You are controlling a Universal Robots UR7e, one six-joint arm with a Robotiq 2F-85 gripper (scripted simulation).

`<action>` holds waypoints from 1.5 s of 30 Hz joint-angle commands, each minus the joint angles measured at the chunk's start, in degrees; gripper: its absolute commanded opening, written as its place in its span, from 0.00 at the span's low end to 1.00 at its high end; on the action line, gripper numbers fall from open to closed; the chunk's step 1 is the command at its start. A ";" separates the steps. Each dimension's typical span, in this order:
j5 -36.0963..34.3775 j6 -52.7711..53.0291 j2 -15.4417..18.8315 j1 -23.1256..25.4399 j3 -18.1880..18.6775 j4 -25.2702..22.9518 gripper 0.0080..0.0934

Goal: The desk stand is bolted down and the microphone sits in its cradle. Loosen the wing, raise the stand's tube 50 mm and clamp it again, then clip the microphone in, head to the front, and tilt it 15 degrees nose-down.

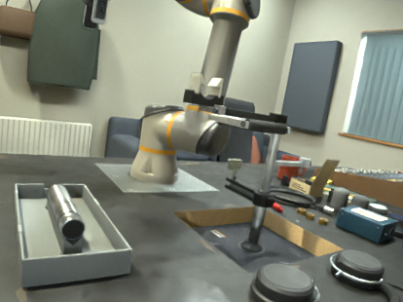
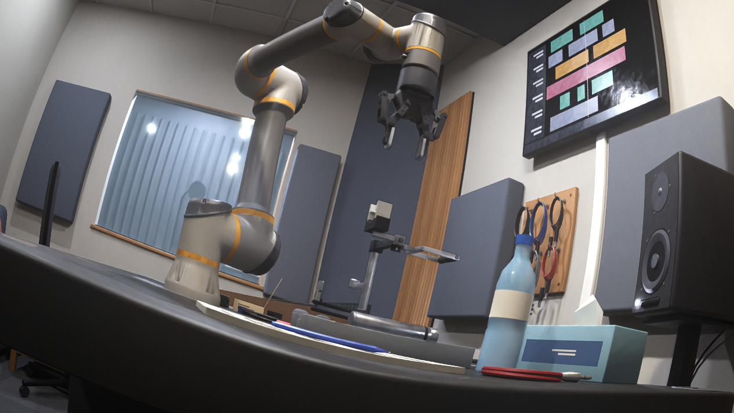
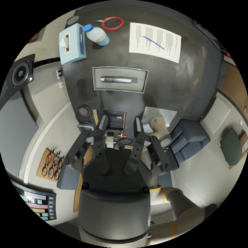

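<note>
The desk stand (image 1: 260, 195) rises from a recess in the desk on a thin metal tube. Its collar and wing (image 1: 253, 196) sit low on the tube. A boom with a pale clip (image 1: 207, 87) tops it. The microphone (image 1: 65, 214) is a silver cylinder lying in a grey cradle tray (image 1: 63, 231) to the left. The same microphone (image 3: 118, 80) shows in the wrist camera, beyond the fingers. My gripper (image 2: 406, 143) hangs high above the stand, open and empty. In the side camera only its fingertips show at the top edge.
Behind the stand are a sofa and my arm's base (image 1: 160, 146) on its plate. Headphones (image 1: 311, 277) lie at the front right. A blue box (image 1: 365, 223) and small clutter lie right of the stand. A bottle (image 2: 508, 303), tissue box (image 2: 580, 352) and script sheet (image 3: 155, 41) lie beyond the tray.
</note>
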 commanded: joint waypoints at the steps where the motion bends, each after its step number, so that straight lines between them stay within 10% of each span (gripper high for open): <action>1: 0.00 -0.16 0.21 -0.13 -0.24 -0.06 0.63; 26: 0.00 -6.83 2.17 -1.30 -1.90 -0.36 0.63; 45: 0.00 -67.69 2.19 -1.31 -1.91 -0.37 0.63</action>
